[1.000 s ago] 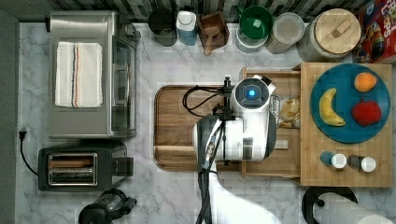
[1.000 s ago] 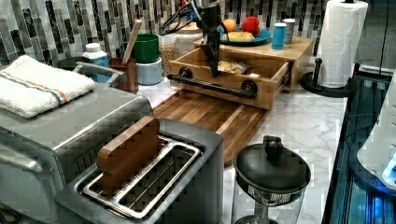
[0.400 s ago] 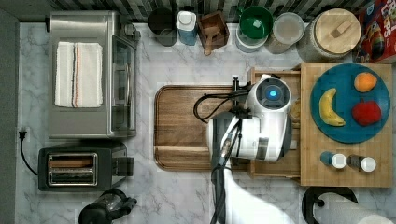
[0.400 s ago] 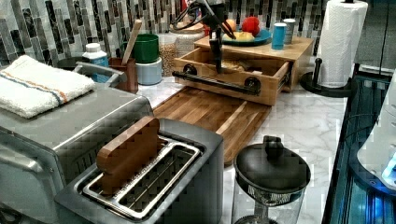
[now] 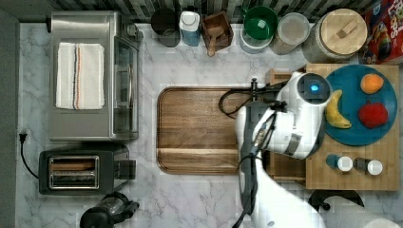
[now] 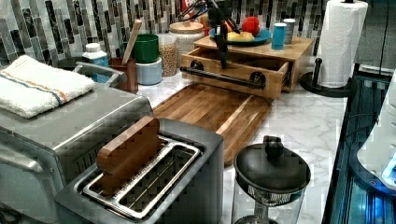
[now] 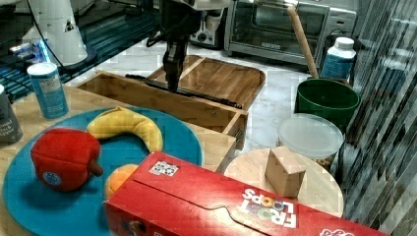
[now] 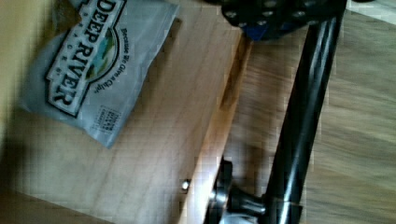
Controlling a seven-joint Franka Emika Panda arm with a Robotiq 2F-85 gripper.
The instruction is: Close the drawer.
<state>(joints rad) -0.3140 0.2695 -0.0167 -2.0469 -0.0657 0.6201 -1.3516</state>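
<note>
The drawer [image 6: 233, 73] is a light wood box with a black bar handle [image 6: 219, 78], set under a wooden shelf [image 6: 289, 49]. It stands partly pulled out toward the dark tray [image 5: 199, 128]. My gripper [image 6: 222, 52] hangs straight down, shut, at the drawer's front wall just behind the handle, seen also as the gripper [image 7: 172, 81] in the right view. In the wrist view a grey chip bag [image 8: 93, 60] lies on the drawer's floor [image 8: 154, 154], beside the handle [image 8: 303, 116]. In the top view my arm [image 5: 290, 118] covers most of the drawer [image 5: 285, 167].
On the shelf sit a blue plate [image 5: 380, 137] with a banana, a red fruit and an orange, plus two shakers [image 5: 340, 162]. Jars and a green pot [image 5: 259, 23] line the back wall. Toaster oven [image 5: 90, 76], toaster [image 5: 76, 171], paper towel roll [image 6: 343, 37].
My arm has moved toward the top view's right, and the drawer has slid in with it, so less of the drawer sticks out over the dark tray.
</note>
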